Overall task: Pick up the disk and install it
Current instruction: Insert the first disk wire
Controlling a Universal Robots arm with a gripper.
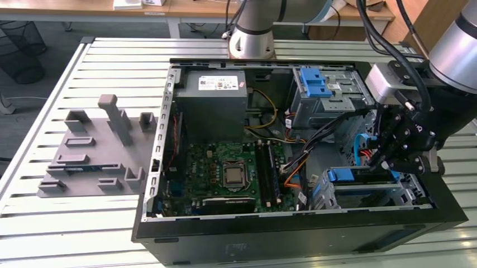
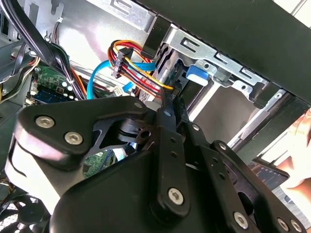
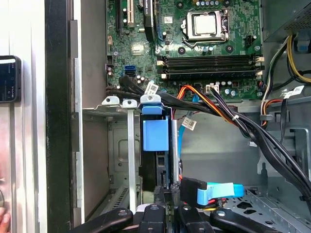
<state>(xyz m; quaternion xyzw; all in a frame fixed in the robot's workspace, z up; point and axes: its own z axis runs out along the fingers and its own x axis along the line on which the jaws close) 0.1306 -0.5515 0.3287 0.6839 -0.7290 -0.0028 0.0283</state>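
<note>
The disk (image 1: 363, 177) stands on edge in the drive cage at the front corner of the open computer case, on the exterior view's right. Its bright blue carrier tab (image 3: 155, 135) sticks out at the slot's end, and in the second wrist view the tab (image 2: 198, 74) lies just past the fingertips. My gripper (image 1: 384, 166) reaches down into the case over that cage. Its black fingers (image 2: 170, 145) meet, shut at the disk's near edge (image 3: 170, 165).
Inside the case are the grey power-supply box (image 1: 212, 97), the motherboard (image 1: 227, 167), a blue latch on a silver cage (image 1: 316, 84) and cable bundles (image 1: 328, 131). A blue flat cable (image 3: 214, 190) lies beside the fingers. A grey fixture (image 1: 93, 151) sits on the table. A hand (image 2: 301, 155) is near the case.
</note>
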